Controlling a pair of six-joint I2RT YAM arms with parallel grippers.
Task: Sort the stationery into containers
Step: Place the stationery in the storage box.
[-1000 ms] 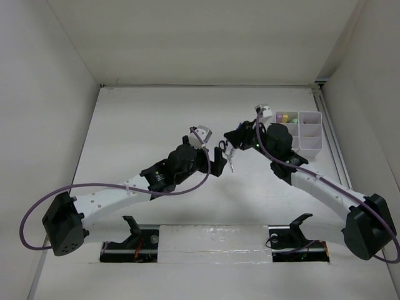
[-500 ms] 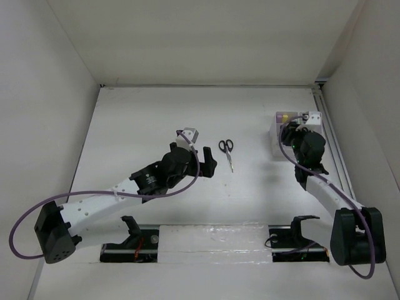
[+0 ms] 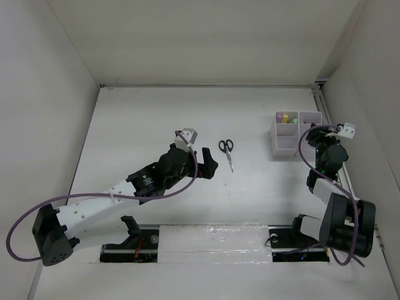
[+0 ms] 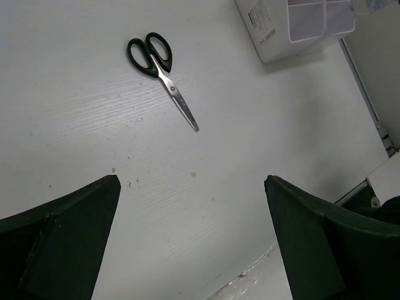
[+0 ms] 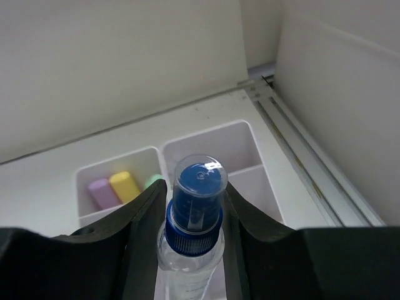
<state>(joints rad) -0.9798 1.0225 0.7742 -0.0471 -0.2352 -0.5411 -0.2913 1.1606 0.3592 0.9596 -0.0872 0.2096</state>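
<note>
My right gripper [image 5: 192, 187] is shut on a small clear bottle with a blue cap [image 5: 197, 209], held upright at the right side of the white organizer [image 5: 209, 140]. Pink, yellow and green sticks [image 5: 122, 185] stand in its far left compartment; the far right one shows nothing inside. In the top view the right gripper [image 3: 322, 145] is at the organizer's [image 3: 282, 142] right side. The black-handled scissors [image 3: 226, 150] lie flat on the table, also in the left wrist view [image 4: 159, 69]. My left gripper [image 4: 190, 187] is open and empty, a little short of them [image 3: 209, 164].
The side wall and a metal rail [image 5: 312, 159] run close along the organizer's right. The back wall stands just behind it. The organizer's corner shows at the top right of the left wrist view [image 4: 275, 37].
My right arm has swung right from the table's middle, past the organizer, to its right side. My left arm has drawn back only slightly toward me; the scissors still lie on the table.
</note>
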